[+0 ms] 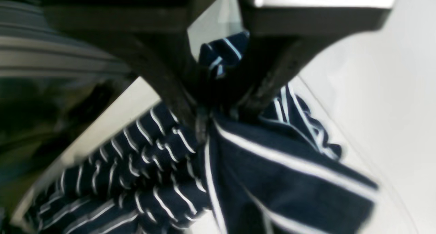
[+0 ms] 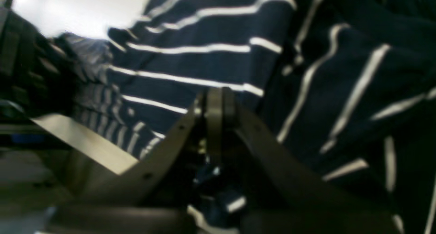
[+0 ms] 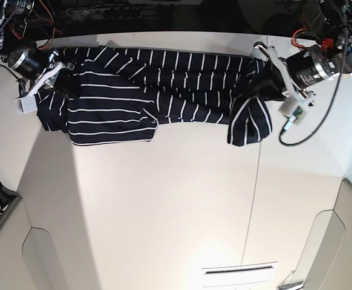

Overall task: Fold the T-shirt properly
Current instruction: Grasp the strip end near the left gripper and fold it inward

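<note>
White table point(image 3: 164, 205), striped T-shirt point(image 3: 164, 84) stretched along far edge, both arms' jaws pinching its ends

Navy T-shirt point(image 3: 164, 84) w/ thin white stripes; white table point(image 3: 164, 211).

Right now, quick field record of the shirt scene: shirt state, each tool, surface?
shirt: T-shirt stretched between both arms along the table's far edge, bunched, not folded
left tool: shut on T-shirt, fabric bunched between fingers
right tool: shut on T-shirt
surface: white table
</note>
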Controlling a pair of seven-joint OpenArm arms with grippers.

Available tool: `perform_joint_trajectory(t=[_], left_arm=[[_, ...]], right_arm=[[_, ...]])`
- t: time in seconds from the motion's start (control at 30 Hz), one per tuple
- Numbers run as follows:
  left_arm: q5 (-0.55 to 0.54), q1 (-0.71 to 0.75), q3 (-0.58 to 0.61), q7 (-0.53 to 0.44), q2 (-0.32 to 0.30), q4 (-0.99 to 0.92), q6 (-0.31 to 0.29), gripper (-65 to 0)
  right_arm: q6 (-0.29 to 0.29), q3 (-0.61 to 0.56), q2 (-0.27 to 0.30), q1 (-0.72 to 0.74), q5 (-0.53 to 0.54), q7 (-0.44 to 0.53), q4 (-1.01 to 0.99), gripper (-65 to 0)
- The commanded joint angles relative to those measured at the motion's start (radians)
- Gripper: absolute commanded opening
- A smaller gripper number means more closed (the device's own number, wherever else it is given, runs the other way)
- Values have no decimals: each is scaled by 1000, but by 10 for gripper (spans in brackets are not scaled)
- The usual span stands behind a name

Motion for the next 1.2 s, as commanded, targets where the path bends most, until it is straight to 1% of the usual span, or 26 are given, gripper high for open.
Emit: perform_joint_trajectory(t=[0.0, 0.03, 0.1, 0.13, 0.17, 0.2, 0.27, 0.33, 0.4, 0.47, 0.57, 0.67, 0.73, 0.8, 0.87, 1.0, 1.07, 1.17], left_arm=[[21, -5, 31, -58, -8, 16, -9, -646], [67, -5, 68, -85, -5, 14, -9, -589], [144, -8, 128, -127, 12, 13, -9, -449], [161, -8, 151, -134, 26, 10, -9, -383], [169, -8, 172, -140, 41, 8, -9, -333], [169, -8, 192, -142, 58, 8, -9, -307], [169, -8, 230, -144, 96, 7, -9, -303], [169, -8, 265, -149, 131, 7, -9, -303], [169, -16, 292, -148, 165, 7, -9, -303], [169, -23, 306, -148, 195, 7, -9, -303], [169, -25, 306, -147, 238, 7, -9, -303], [169, -25, 306, -140, 244, 7, -9, -304], [167, -25, 306, -133, 243, 7, -9, -304], [131, -25, 306, -116, 243, 8, -9, -304], [67, -24, 306, -91, 243, 8, -9, -304], [-64, -24, 306, -10, 243, 19, -9, -304], [-83, -25, 301, 6, 243, 49, -9, -304], [-70, -24, 262, 4, 244, 117, -9, -304]], right_arm=[[16, 24, 12, 5, 34, 11, 27, -650], [17, 40, 11, 6, 39, 11, 35, -650], [17, 82, 11, 5, 43, 8, 63, -645], [17, 106, 11, 5, 43, 7, 80, -585], [17, 132, 11, 5, 42, 5, 97, -526], [17, 159, 11, 5, 42, 4, 109, -472], [16, 211, 12, 5, 37, 6, 119, -388], [15, 256, 12, 5, 29, 5, 119, -331], [15, 288, 15, 5, 2, 10, 116, -295], [14, 301, 22, 5, -24, 26, 105, -274], [10, 298, 45, 5, -47, 57, 46, -272], [12, 297, 56, 11, -67, 93, -30, -272], [12, 297, 56, 28, -76, 96, -77, -272], [16, 288, 56, 46, -83, 96, -124, -272], [16, 269, 56, 60, -89, 96, -168, -272], [16, 219, 56, 63, -89, 96, -219, -272], [16, 206, 56, 63, -89, 96, -226, -272], [15, 206, 57, 63, -89, 96, -225, -272]])
